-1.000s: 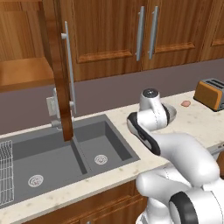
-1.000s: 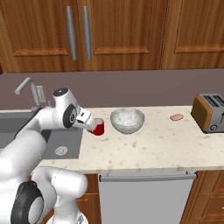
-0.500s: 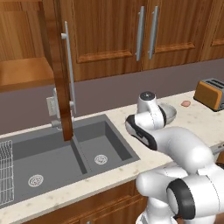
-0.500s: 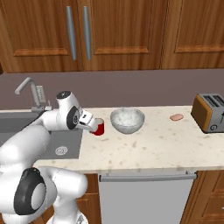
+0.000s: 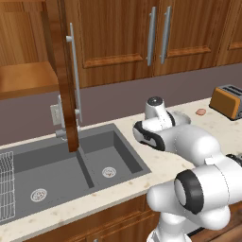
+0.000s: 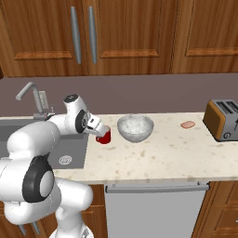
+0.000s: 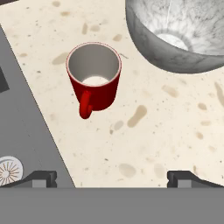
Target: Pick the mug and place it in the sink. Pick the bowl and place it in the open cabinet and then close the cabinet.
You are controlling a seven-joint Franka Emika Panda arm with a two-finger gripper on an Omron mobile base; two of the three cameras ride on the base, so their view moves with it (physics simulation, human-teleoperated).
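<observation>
Standing upright, mug (image 7: 93, 80) sits apart, apparently below spread hand (image 7: 112, 177).

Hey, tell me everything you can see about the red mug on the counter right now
The mug is small, glossy and red with a pale inside and one loop handle. It stands upright and empty on the speckled beige counter, between the sink edge and the grey stone-look bowl, close to the bowl but apart from it. In the hand view its handle points toward the lower left. The open gripper hovers above it; nothing grips it.
</observation>
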